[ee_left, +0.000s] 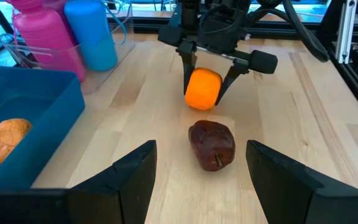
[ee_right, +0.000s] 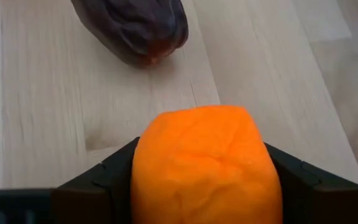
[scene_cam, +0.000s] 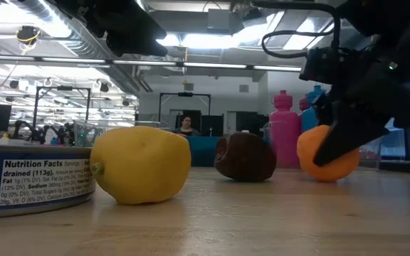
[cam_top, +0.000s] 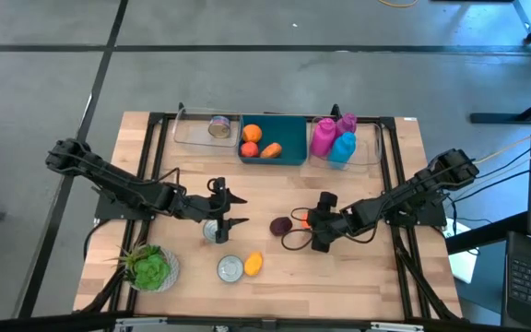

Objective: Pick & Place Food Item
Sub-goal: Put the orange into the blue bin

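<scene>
Fingers of the right gripper (ee_left: 207, 73) clamp a round orange fruit (ee_left: 202, 88) at the wooden table's (cam_top: 358, 267) centre-right, just right of a dark brown wrinkled fruit (cam_top: 281, 225). Left gripper (cam_top: 230, 211) waits mid-table, jaws spread and empty, facing both. Blue plastic bin (cam_top: 292, 154) sits at the far edge.

Right gripper (cam_top: 304, 222) mid-table, fingers either side of round fruit (ee_left: 202, 88), touching it. Wrinkled fruit (cam_top: 281, 226) just beyond its tips, apart. Left gripper (cam_top: 239, 209) faces it from across that fruit, jaws apart. Bin (cam_top: 293, 157) and bottles (cam_top: 333, 138) behind at the table's back edge.
</scene>
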Controlling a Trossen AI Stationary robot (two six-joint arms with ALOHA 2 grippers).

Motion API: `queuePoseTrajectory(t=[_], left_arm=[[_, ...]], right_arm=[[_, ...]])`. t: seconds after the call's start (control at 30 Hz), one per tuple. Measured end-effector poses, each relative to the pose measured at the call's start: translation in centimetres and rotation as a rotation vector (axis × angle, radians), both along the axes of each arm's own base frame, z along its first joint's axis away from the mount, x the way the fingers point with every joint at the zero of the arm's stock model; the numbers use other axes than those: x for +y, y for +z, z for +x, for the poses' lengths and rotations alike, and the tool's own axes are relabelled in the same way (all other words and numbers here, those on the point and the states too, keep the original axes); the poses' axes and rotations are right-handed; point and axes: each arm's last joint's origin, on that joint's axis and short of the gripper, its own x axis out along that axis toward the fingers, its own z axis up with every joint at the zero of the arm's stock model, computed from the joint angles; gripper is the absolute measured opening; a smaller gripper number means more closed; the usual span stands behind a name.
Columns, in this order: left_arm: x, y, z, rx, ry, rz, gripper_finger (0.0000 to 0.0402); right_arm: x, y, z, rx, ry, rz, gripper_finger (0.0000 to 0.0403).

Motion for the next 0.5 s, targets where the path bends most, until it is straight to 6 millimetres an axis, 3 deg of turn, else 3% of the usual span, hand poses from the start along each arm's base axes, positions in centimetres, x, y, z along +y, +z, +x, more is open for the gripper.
queuePoseTrajectory(t=[0.27,0.5], left_arm=[[0.2,0.0,0.0,-0.011,0.069,0.003,0.0237],[1.8,0.1,0.2,-0.06,0.264,-0.123,0.0237]], right_arm=[[-0.1,0.5,0.1,-0.01,0.035,-0.058,0.0244],[0.5,5.0,1.7,-0.156,0.116,-0.13,0.0244]])
